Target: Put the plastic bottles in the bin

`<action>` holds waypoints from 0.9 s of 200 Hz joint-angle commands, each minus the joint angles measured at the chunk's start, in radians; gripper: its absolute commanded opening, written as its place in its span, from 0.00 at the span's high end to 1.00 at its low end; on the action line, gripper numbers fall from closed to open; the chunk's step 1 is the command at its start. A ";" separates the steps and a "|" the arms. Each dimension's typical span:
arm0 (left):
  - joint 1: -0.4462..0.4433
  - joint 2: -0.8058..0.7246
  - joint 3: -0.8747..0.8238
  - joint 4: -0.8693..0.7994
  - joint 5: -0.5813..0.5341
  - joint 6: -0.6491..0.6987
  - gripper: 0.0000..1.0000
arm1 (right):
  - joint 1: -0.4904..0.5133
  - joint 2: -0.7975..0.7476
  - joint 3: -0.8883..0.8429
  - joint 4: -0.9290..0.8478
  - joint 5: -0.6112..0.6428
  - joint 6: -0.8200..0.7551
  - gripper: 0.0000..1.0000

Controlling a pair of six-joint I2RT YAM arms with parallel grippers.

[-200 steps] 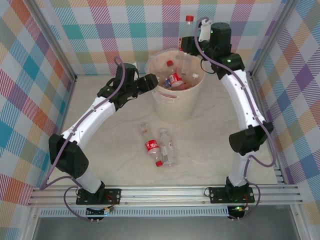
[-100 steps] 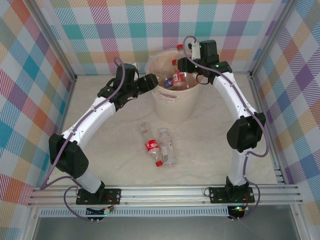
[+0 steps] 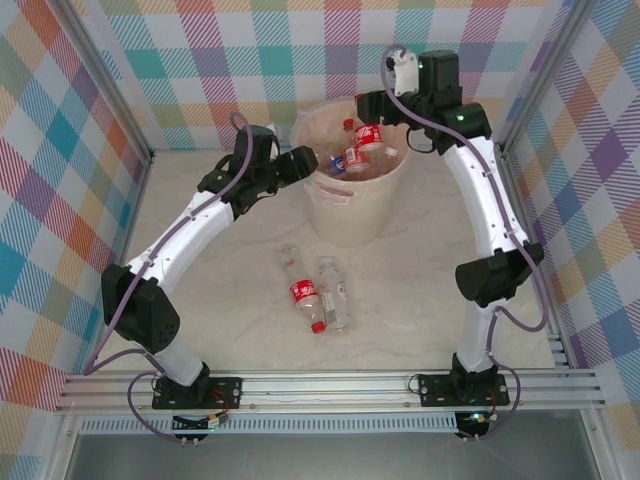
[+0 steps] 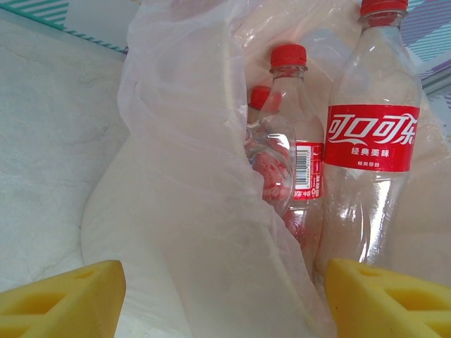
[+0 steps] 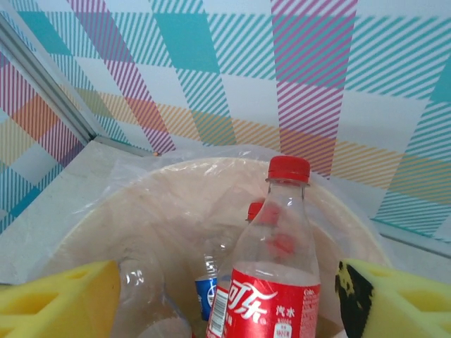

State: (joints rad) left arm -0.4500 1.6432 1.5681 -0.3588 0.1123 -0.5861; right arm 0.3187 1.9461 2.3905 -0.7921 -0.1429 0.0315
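The cream bin (image 3: 345,215) with a clear liner (image 4: 190,176) stands at the middle back and holds several plastic bottles. My right gripper (image 3: 368,105) hangs open over its far right rim. A red-labelled, red-capped bottle (image 5: 278,267) stands upright between the yellow pads (image 5: 63,299), with a gap on each side; the top view has it inside the bin (image 3: 368,135). A blue-labelled bottle (image 5: 206,296) lies deeper in. My left gripper (image 3: 305,163) is open at the bin's left rim, its pads (image 4: 384,299) either side of the liner edge. Two more bottles (image 3: 306,293) lie on the table.
The two loose bottles lie side by side in front of the bin: a red-labelled one and a clear one (image 3: 334,292) to its right. Checked walls close off the back and both sides. Metal rails (image 3: 330,385) run along the near edge.
My right gripper dipped over the bin with the red-labelled bottle, then opened and lifted back a little; the bottle now sits free in the bin. The left arm has not moved.
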 commanded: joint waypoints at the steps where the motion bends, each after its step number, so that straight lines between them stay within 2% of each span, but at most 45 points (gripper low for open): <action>1: 0.003 0.028 0.020 -0.013 0.014 0.022 0.26 | -0.007 -0.077 0.006 -0.120 0.016 -0.032 0.24; 17: 0.004 0.044 0.043 -0.020 0.030 0.029 0.26 | -0.007 -0.133 -0.074 -0.097 0.002 -0.017 0.28; 34: 0.004 0.049 0.052 -0.023 0.032 0.033 0.26 | -0.007 -0.121 -0.120 -0.073 -0.003 -0.004 0.33; 55: 0.004 0.026 0.022 0.020 0.014 0.000 0.26 | -0.003 -0.042 -0.087 -0.060 -0.009 0.031 0.37; 67: 0.004 -0.002 -0.027 0.071 0.006 -0.033 0.26 | 0.006 -0.008 -0.089 -0.015 0.029 0.039 0.39; 82: 0.005 -0.020 -0.040 0.061 -0.014 -0.035 0.26 | 0.009 0.043 -0.080 0.019 0.048 0.057 0.42; 108: 0.005 -0.023 -0.036 0.031 -0.021 -0.029 0.26 | 0.015 0.148 -0.018 0.002 -0.014 0.098 0.42; 126: 0.004 -0.013 -0.016 0.012 -0.008 -0.031 0.26 | 0.041 0.193 0.042 -0.067 -0.031 0.072 0.41; 139: 0.004 -0.003 0.014 -0.018 -0.001 -0.014 0.26 | 0.051 0.176 0.054 -0.117 -0.043 0.048 0.40; 159: 0.004 0.014 0.046 -0.049 0.000 0.013 0.26 | 0.051 0.071 -0.026 -0.095 -0.055 0.034 0.39; 180: 0.006 0.032 0.069 -0.052 0.017 0.023 0.26 | 0.048 -0.009 -0.029 -0.125 -0.032 0.015 0.34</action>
State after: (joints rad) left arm -0.4500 1.6539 1.5871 -0.3687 0.1123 -0.5987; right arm 0.3607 2.0727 2.3604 -0.8516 -0.1589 0.0803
